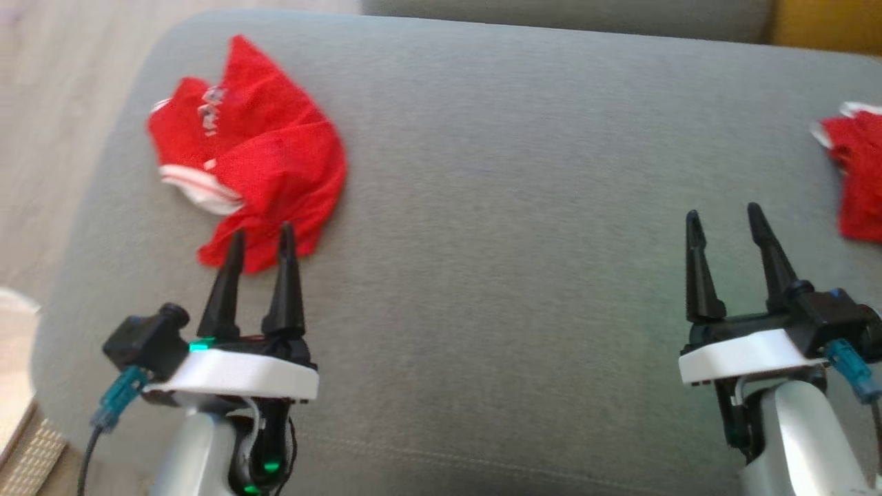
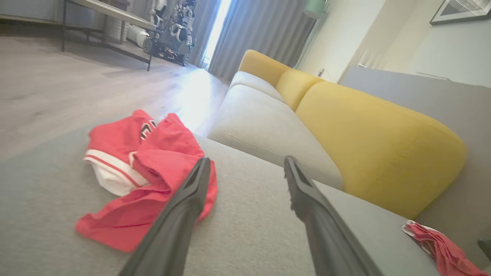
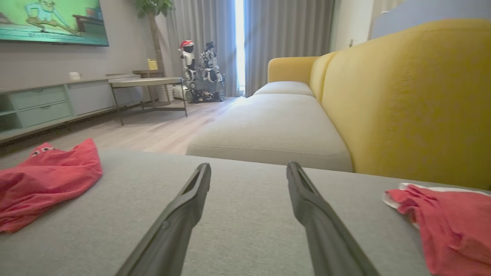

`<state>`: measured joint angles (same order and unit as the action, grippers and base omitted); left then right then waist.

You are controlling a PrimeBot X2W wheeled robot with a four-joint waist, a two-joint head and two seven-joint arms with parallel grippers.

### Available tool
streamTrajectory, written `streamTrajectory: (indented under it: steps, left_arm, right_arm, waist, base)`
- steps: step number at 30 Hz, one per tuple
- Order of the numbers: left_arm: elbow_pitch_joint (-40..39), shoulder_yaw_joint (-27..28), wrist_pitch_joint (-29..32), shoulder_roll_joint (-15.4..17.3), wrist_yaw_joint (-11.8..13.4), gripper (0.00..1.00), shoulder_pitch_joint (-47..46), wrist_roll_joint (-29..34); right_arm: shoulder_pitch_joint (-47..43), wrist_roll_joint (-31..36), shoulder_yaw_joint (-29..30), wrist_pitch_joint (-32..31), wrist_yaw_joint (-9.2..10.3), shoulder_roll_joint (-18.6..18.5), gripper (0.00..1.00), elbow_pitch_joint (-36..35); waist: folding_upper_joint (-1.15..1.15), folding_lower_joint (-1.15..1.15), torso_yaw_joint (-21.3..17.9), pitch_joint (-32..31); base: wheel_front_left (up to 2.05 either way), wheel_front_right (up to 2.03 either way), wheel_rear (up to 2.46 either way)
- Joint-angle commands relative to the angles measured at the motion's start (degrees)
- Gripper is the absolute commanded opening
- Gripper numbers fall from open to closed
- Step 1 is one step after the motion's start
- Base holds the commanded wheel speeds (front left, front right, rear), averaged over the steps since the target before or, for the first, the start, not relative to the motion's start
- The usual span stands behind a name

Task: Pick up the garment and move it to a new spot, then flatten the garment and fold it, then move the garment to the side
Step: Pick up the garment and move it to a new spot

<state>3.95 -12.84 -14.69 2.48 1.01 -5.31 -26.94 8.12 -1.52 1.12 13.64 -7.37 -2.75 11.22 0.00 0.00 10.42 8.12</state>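
We see the crumpled red garment (image 1: 255, 151) lying at the left end of the grey cushion (image 1: 510, 165), its near edge right at the tips of our left gripper (image 1: 262, 231), whose fingers stand apart and hold nothing. Our right gripper (image 1: 723, 212) is likewise spread and empty above bare cushion, with a second red garment (image 1: 858, 179) near it at the right edge.

I see the red garment (image 1: 255, 151) crumpled in a loose heap, white striped trim showing, with its near edge right at the tips of my left gripper (image 1: 262, 231). A second red garment (image 1: 858, 179) sits bunched, off to the right of my right gripper (image 1: 723, 212).
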Motion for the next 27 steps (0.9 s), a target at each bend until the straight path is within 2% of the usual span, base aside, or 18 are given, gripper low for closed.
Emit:
streamTrajectory:
  steps: [1,8,16,27]
  left_arm:
    - [-1.97,2.68,-0.31,0.40,0.30,1.00,-1.98,-0.58]
    - [-2.10,4.44,-0.31,0.40,0.62,1.00,-0.79,-0.78]
    - [-2.26,6.06,-0.31,0.40,0.71,1.00,0.84,-0.69]
    - [-3.08,6.77,-0.31,0.40,1.19,1.00,1.09,-0.62]
  right_arm:
    - [0.57,-0.16,-1.93,-0.20,-0.12,-0.13,1.00,-2.30]
    - [0.13,-0.23,-5.12,-1.36,-0.12,-0.37,1.00,-1.76]
    - [0.59,-0.72,-7.22,-2.02,-0.12,-0.59,1.00,-1.14]
    - [0.45,-0.94,-7.48,-2.37,-0.12,-0.74,1.00,-1.29]
  waist:
    - [0.00,0.00,3.97,0.03]
    - [0.00,0.00,10.66,-0.71]
    - [0.00,0.00,15.36,-1.35]
    - [0.00,0.00,16.00,-0.73]
  base:
    - [0.00,0.00,0.00]
    - [0.00,0.00,0.00]
    - [0.00,0.00,0.00]
    - [0.00,0.00,0.00]
